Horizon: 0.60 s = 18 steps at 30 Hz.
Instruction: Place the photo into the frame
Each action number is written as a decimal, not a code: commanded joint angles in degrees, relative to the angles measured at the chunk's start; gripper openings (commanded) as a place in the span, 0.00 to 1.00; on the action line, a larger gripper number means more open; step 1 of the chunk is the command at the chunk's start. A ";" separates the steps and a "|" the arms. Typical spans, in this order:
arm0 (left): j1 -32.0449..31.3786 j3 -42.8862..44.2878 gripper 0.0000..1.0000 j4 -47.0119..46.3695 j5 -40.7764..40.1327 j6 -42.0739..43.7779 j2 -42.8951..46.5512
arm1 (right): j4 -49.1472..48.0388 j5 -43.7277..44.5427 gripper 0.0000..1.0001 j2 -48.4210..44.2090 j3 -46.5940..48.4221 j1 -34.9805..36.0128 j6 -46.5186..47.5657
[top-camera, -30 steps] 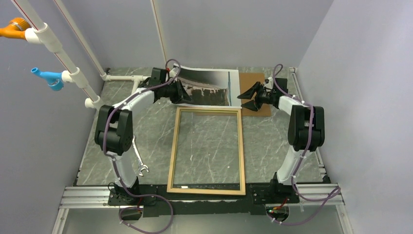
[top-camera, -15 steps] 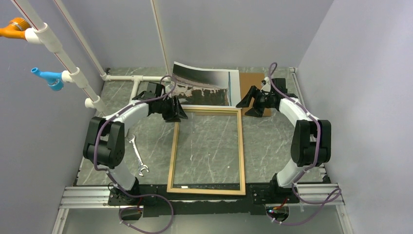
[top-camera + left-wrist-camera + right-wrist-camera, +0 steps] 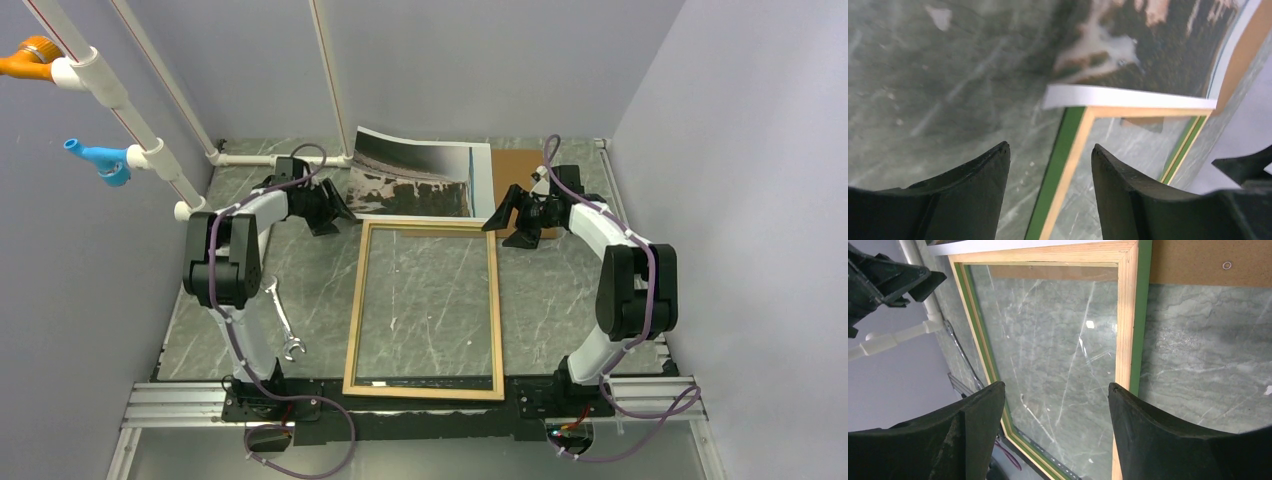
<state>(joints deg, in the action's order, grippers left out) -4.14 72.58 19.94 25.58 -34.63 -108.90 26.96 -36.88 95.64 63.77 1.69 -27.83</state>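
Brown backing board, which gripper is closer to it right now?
Right. The right gripper is over the brown backing board's near edge; the left gripper is beside the photo, off its left side.

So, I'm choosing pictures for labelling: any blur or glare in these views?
Left wrist: the photo looks soft and smeared, out of focus. Right wrist: sharp, with small bright glints on the pane of the frame. Top external: evenly lit, sharp.

Wrench [image 3: 281, 320] on marble table [image 3: 320, 285], brown board [image 3: 515, 165], white pipes [image 3: 255, 159]

Soft even light, weak shadows. Left wrist view blurred; small glare on frame [image 3: 1058, 355].
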 commanded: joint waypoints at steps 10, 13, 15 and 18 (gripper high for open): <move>1.49 7.03 0.57 -16.88 5.30 -4.72 -11.24 | 0.37 0.58 0.78 0.61 2.72 -0.03 1.20; 1.51 7.63 0.52 -19.46 6.06 -5.81 -12.39 | 0.63 0.59 0.78 0.40 2.89 -0.02 1.21; 1.51 8.15 0.44 -20.67 6.67 -5.84 -12.72 | 0.83 0.74 0.79 0.11 3.12 -0.02 1.36; 1.51 7.78 0.27 -21.53 7.66 -5.68 -12.02 | 1.51 1.48 0.79 -0.48 3.89 0.11 1.87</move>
<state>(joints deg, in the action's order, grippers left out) -2.70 78.43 3.51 30.55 -39.99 -121.25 27.44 -36.40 96.38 64.66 1.72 -27.33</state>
